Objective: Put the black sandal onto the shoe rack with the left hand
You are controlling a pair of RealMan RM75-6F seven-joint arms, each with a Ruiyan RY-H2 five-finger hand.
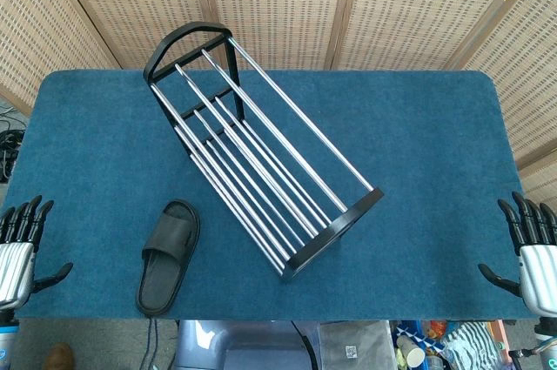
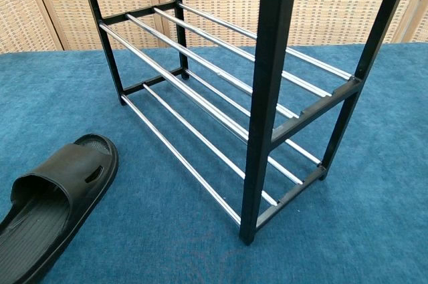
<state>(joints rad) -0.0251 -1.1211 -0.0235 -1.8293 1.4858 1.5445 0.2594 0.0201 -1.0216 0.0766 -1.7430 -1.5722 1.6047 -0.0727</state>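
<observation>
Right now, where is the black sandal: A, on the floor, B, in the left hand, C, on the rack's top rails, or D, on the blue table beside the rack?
D: the black sandal lies flat on the blue table, left of the shoe rack, apart from the left hand.

blue carpeted table (image 1: 418, 152) carries a black sandal (image 1: 168, 256) beside the shoe rack (image 1: 252, 144).

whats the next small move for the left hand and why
Probably bring the left hand in toward the black sandal: the hand hangs open at the table edge holding nothing, and the sandal lies untouched on the blue cloth beside the shoe rack.
</observation>
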